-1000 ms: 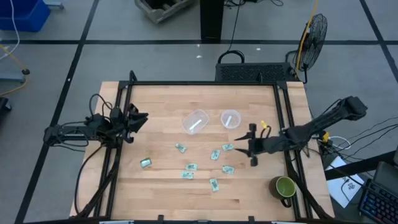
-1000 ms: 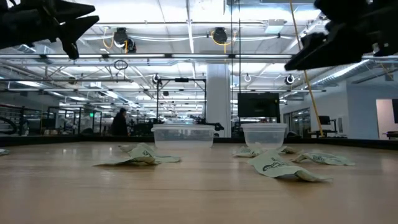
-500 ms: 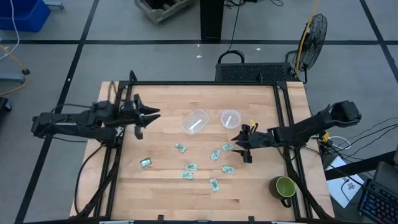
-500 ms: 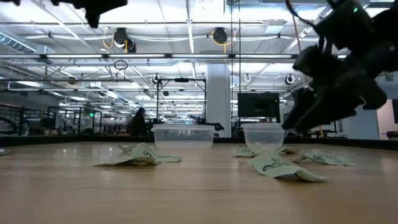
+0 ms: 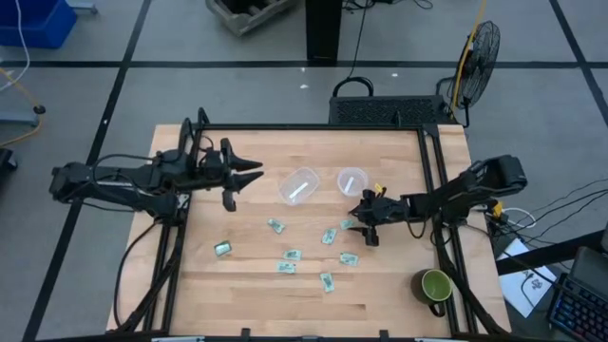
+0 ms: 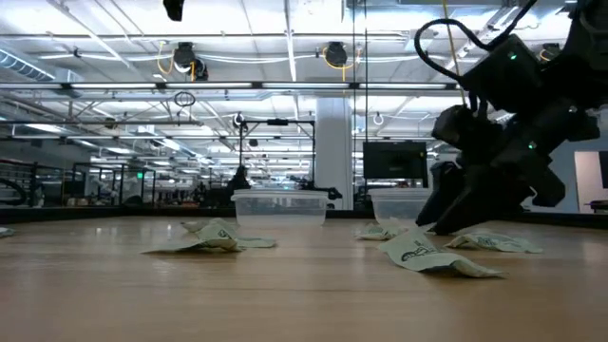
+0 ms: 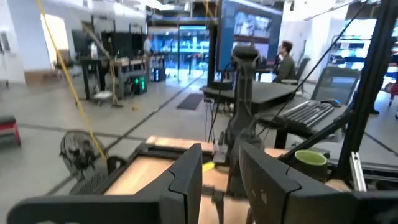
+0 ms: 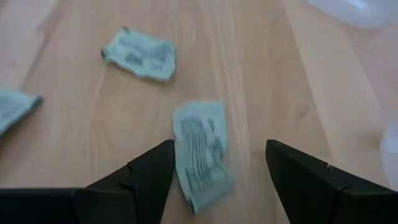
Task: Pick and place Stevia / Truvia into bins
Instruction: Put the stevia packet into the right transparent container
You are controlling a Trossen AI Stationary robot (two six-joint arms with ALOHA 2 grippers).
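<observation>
My right fingers (image 8: pixel 214 180): apart, straddling one sachet (image 8: pixel 202 152), its long axis running between them; low over desk (image 5: pixel 247 285), near the cups (image 5: pixel 297 185). My right arm is nearer. My left fingers (image 5: pixel 249 174): apart, raised, farther off. Other sachets (image 5: pixel 285 261) scattered mid-desk.

The right gripper (image 5: pixel 361 220) has dropped low near the right clear cup (image 5: pixel 352 180), with little sideways travel: a second ago it hung high in the low view, and now its spread fingers (image 8: pixel 144 173) straddle a sachet (image 8: pixel 201 154) lying just below that cup. The left gripper (image 5: pixel 249 177) has swung from the left rail inward toward the left cup (image 5: pixel 298 185), and has risen out of the low view's top edge.
</observation>
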